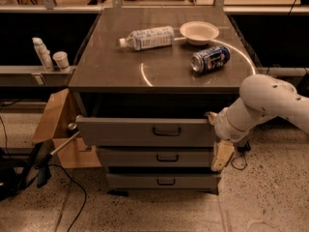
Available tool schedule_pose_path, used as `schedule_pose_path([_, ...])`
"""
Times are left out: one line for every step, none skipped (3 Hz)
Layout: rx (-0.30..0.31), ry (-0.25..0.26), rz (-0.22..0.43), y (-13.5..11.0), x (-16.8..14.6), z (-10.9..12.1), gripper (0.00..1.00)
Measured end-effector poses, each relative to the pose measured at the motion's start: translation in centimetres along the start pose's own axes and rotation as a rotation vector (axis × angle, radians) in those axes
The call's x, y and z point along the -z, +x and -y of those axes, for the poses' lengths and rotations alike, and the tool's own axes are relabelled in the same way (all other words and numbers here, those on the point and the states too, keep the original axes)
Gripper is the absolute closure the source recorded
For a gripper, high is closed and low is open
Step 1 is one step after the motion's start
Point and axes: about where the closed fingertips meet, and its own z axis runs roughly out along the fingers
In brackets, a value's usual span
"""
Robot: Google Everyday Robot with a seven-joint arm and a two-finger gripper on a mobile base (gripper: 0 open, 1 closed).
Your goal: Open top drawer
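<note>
The gripper (221, 156) hangs at the right end of the drawer stack, just below the top drawer's (145, 132) right corner, and both of its pale fingers show. The wrist covers that corner of the drawer front, and the gripper hides the right end of the middle drawer (154, 157). The arm (263, 103) is cut off by the right edge. The top drawer's inside is lost in the dark gap under the tabletop. The print on the can (211, 59) and the bottle (147, 37) cannot be read. The cardboard box (53, 120) is partly hidden behind the drawers, and a dark object (12, 178) at the lower left is cut by the edge — too dark to tell what it is.
</note>
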Motion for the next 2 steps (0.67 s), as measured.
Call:
schedule_pose_path([-0.023, 0.001, 0.009, 0.73, 0.39, -1.28, 0.0])
schedule_pose_path([-0.022, -0.001, 0.009, 0.61, 0.34, -1.17, 0.0])
